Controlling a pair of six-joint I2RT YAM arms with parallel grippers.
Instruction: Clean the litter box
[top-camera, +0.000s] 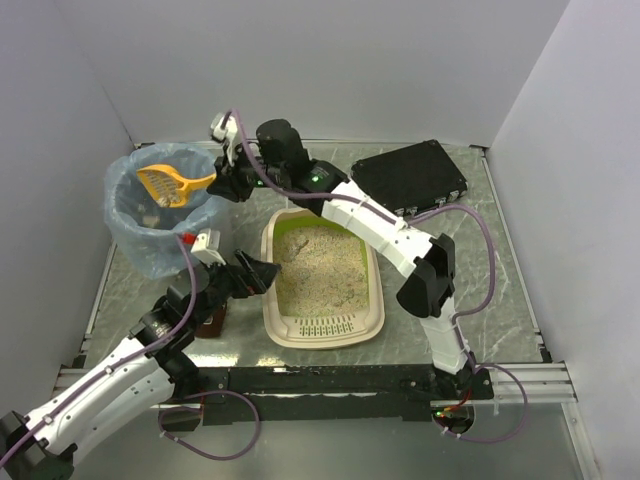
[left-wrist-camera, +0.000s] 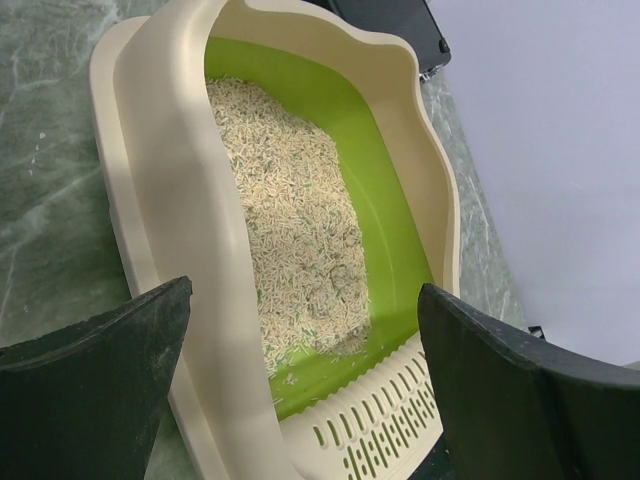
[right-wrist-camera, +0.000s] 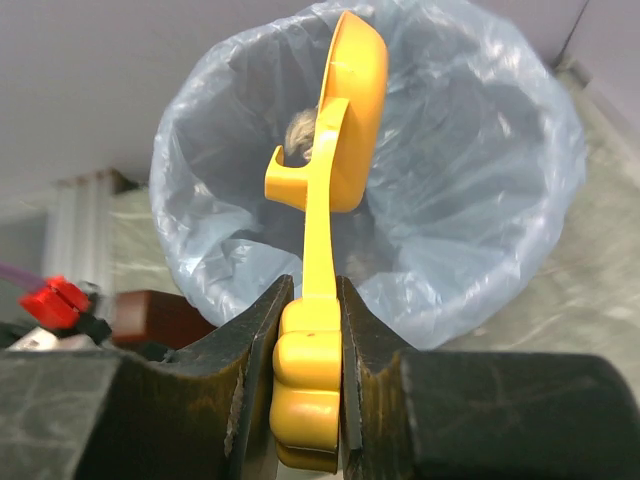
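Yellow scoop held over the bin, with the litter box at the middle of the table.

On the green marbled table (top-camera: 500, 300), the round bin with its blue bag (top-camera: 140, 245) stands at the far left. The beige litter box (top-camera: 322, 328) lies just right of it, grille end towards the arms, with sandy granules (left-wrist-camera: 290, 210) spread over its green floor. A black case (top-camera: 410, 178) sits beyond the box at the far right. The right gripper (right-wrist-camera: 310, 310) is clenched on the handle of a yellow scoop (right-wrist-camera: 345, 120), which is turned on edge above the bin's mouth. The left gripper (left-wrist-camera: 305, 290) hangs with its jaws spread wide and nothing between them, above the box's near left rim.
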